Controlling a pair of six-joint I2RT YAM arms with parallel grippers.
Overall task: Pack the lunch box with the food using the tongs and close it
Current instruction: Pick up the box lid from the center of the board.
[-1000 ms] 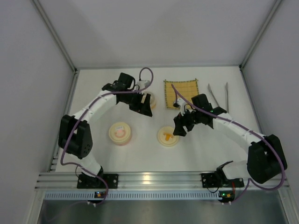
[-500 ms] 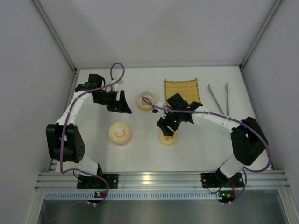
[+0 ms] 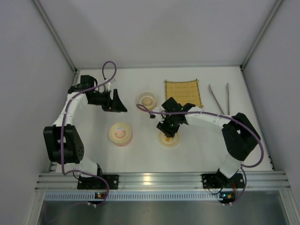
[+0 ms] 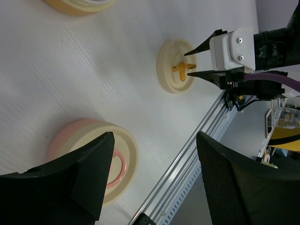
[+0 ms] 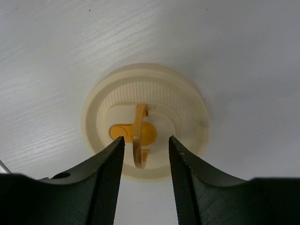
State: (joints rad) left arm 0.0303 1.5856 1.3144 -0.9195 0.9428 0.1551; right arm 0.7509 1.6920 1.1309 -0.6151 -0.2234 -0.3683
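A round cream lunch box lid (image 5: 145,119) with an upright orange ring handle (image 5: 139,136) lies on the table, also seen in the top view (image 3: 168,139). My right gripper (image 5: 146,146) hangs just over it, its jaws astride the ring with a gap on each side, so it is open. An open cream bowl (image 3: 147,100) behind it holds the food's off-white ball (image 3: 148,100). The silver tongs (image 3: 219,97) lie at the far right, untouched. My left gripper (image 3: 116,101) is open and empty, left of the bowl.
A second cream container with a pink ring on its lid (image 3: 120,133) sits front left, partly behind my left finger in the left wrist view (image 4: 124,154). A yellow woven mat (image 3: 183,89) lies between bowl and tongs. The aluminium rail (image 3: 150,180) runs along the near edge.
My left arm swung left away from the bowl, uncovering it. My right gripper moved left and down over the orange-handled lid, and its jaws narrowed around the ring.
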